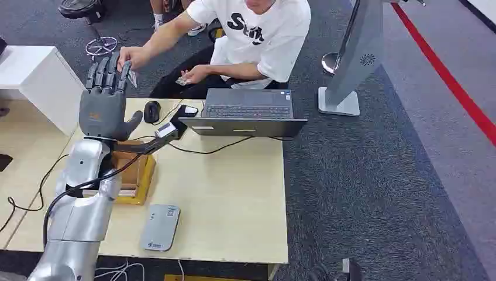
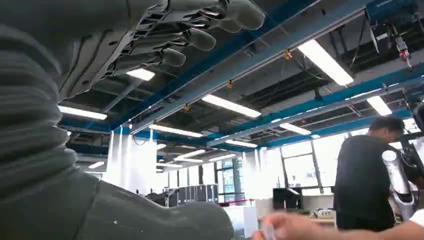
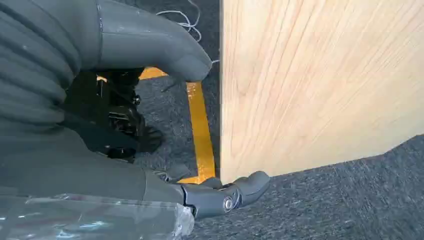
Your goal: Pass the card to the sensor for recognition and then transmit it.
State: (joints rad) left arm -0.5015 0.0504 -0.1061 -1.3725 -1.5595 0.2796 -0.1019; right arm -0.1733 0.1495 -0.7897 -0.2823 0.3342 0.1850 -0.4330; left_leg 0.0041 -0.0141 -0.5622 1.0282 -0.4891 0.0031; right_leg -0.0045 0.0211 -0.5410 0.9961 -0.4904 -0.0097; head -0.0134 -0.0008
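My left hand (image 1: 105, 99) is raised above the table's far left corner, fingers straight and upright, thumb out to the side, holding nothing. A person's hand (image 1: 130, 58) reaches to my fingertips (image 1: 111, 65) and pinches a small pale card (image 1: 133, 78) right beside them. In the left wrist view my fingers (image 2: 195, 37) stretch toward the ceiling, and the person's hand (image 2: 295, 229) lies low beside my thumb. A flat grey sensor pad (image 1: 160, 227) lies near the table's front edge. My right hand (image 3: 150, 115) hangs beside the table's wooden side (image 3: 320, 85), empty, fingers loosely apart.
A seated person in a white shirt (image 1: 263, 29) faces an open laptop (image 1: 245, 114), the other hand holding more cards (image 1: 183, 81). A mouse (image 1: 151, 110), a small scanner (image 1: 166, 130), cables and a wooden box (image 1: 135, 175) crowd the table's left. A grey stand (image 1: 351, 70) rises at right.
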